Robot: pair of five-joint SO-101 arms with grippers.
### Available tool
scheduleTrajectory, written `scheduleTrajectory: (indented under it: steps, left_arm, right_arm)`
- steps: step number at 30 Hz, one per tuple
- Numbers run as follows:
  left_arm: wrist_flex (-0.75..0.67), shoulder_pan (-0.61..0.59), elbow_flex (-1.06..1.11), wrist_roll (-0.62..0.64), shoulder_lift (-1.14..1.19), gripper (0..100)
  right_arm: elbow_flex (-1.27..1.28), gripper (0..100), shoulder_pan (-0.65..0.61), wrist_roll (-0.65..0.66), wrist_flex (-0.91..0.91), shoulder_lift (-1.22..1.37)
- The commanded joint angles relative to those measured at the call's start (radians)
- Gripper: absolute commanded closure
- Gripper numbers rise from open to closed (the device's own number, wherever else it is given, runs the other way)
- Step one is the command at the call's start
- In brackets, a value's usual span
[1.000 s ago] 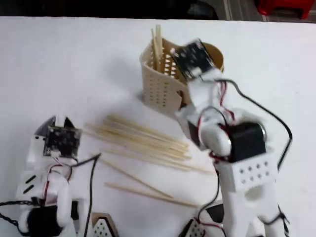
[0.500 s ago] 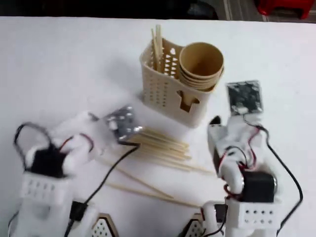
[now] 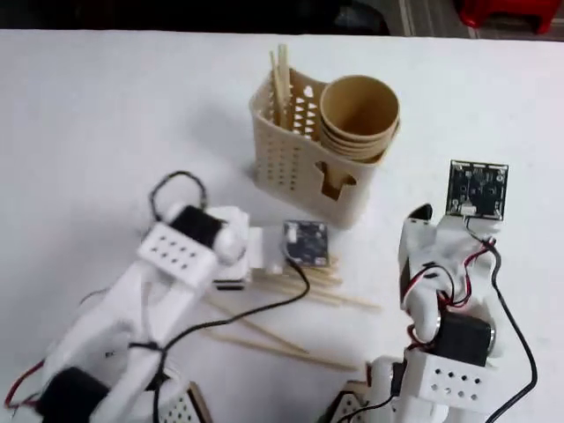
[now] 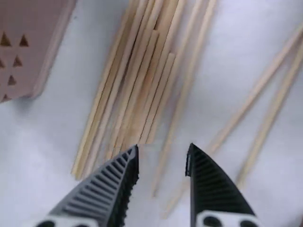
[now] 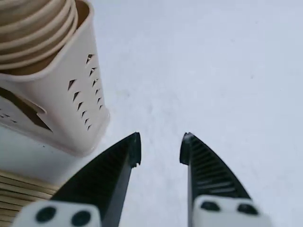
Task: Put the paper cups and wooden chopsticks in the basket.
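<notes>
A cream perforated basket (image 3: 304, 167) stands at the back middle of the table. A stack of paper cups (image 3: 359, 113) sits in it, beside a few upright wooden chopsticks (image 3: 280, 77). Loose chopsticks (image 3: 339, 298) lie on the table in front of the basket. My left gripper (image 4: 162, 156) hangs open just above the near end of this bundle of chopsticks (image 4: 142, 85), holding nothing. My right gripper (image 5: 161, 142) is open and empty over bare table, to the right of the basket (image 5: 71, 94) and the cups (image 5: 38, 23).
Two separate chopsticks (image 3: 264, 339) lie nearer the front edge, and more stray ones (image 4: 265, 109) sit beside the bundle. The left arm (image 3: 189, 251) stretches across the front middle. The right arm (image 3: 441, 291) stands at the front right. White table lies free on both sides.
The left arm swung from the front left over to the chopstick pile. The right arm drew back from the basket to the right, and the cups now stand uncovered in the basket.
</notes>
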Motion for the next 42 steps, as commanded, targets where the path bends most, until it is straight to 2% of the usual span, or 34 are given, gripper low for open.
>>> scheduleTrajectory:
  steps: [1,7,11,20,25,32,42]
  left_arm:
    - [-0.106,0.081,-0.048,0.037,0.154,82]
    - [-0.23,0.134,-0.063,0.072,0.374,82]
    - [-0.232,0.124,-0.14,0.074,0.479,83]
    - [-0.181,0.124,-0.241,0.074,0.601,93]
    - [-0.138,0.125,-0.239,0.072,0.601,98]
    - [-0.046,0.119,-0.239,0.072,0.584,98]
    - [0.147,0.116,-0.241,0.121,0.236,98]
  right_arm:
    - [-0.003,85.7,0.013,-0.009,-0.021,-0.016]
    - [-0.002,85.7,0.013,-0.009,-0.019,-0.016]
    - [-0.002,85.7,0.013,-0.009,-0.018,-0.016]
    - [-0.002,85.7,0.015,-0.009,-0.018,-0.016]
    - [-0.002,85.7,0.016,-0.009,-0.018,-0.016]
    - [-0.002,85.8,0.056,-0.009,-0.021,-0.016]
    - [-0.002,85.8,0.056,-0.009,-0.021,-0.016]
